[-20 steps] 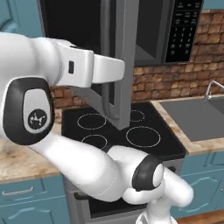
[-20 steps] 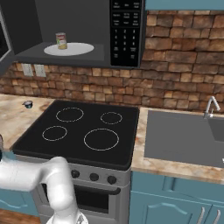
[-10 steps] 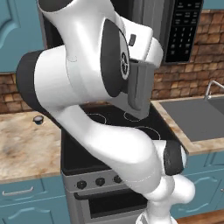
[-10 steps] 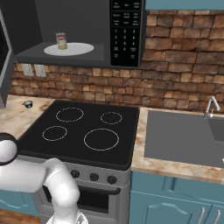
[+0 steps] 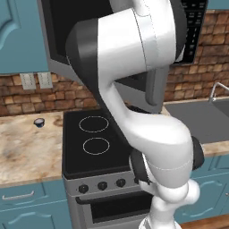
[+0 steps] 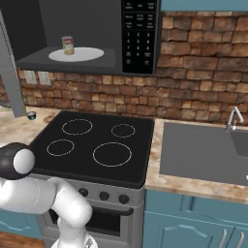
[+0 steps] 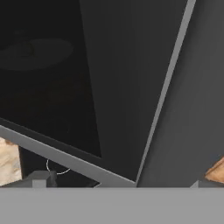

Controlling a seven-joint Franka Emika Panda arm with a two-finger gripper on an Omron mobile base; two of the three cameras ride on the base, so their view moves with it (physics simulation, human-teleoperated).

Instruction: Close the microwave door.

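The microwave (image 6: 97, 34) hangs above the stove with its dark cavity exposed, a white turntable plate (image 6: 80, 54) inside and a black keypad (image 6: 139, 34) on its right. The microwave door (image 5: 80, 40) stands swung out toward me; its grey free edge (image 6: 12, 72) shows at the far left. In the hand view the door's dark glass (image 7: 65, 87) and grey frame (image 7: 162, 100) are very close ahead. My gripper (image 7: 117, 183) is open right against that panel, its fingertips (image 7: 40, 178) wide apart with nothing between them. My raised arm (image 5: 134, 44) hides much of the door.
A small can (image 6: 68, 45) stands on the turntable. Below are the black stove (image 6: 97, 145) with four rings, a sink (image 6: 203, 150) with a faucet (image 6: 234, 116) on the right, and a small cup (image 5: 39, 122) on the left counter.
My arm has swung up and across in front of the door. The door's free edge has shifted to the right in both base views.
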